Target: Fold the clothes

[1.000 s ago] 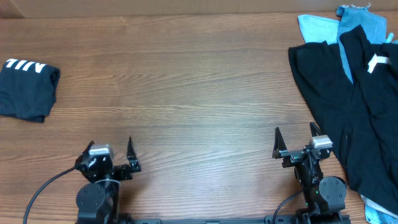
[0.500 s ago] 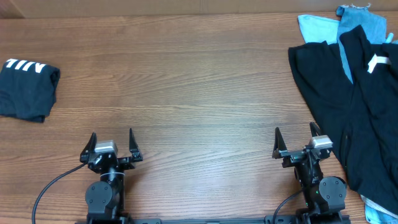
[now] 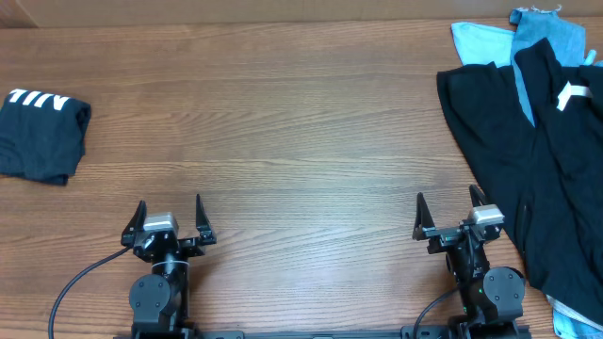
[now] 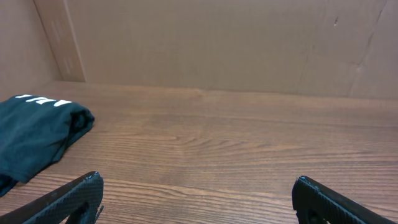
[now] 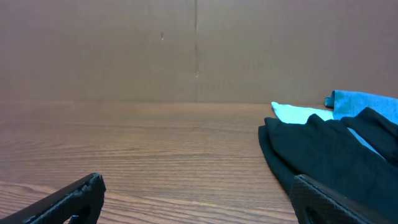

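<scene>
At table (image 3: 301, 132) front, L gripper (image 3: 170, 204) & R gripper (image 3: 447, 196) gape wide, empty.

A folded black T-shirt (image 3: 40, 137) lies at about nine o'clock in the overhead view. It is a compact, slightly rumpled bundle with white lettering (image 3: 36, 100) showing along its far edge. Well apart from it, from two to four o'clock, a heap of black garments (image 3: 542, 179) sprawls unfolded and creased, running off the right edge; one bears a white mark (image 3: 572, 95). A pale blue piece (image 3: 479, 42) pokes out from under the heap's far side at one o'clock. Just beside it lies a deeper blue piece (image 3: 551, 36), a strip of which runs down between black folds.
</scene>
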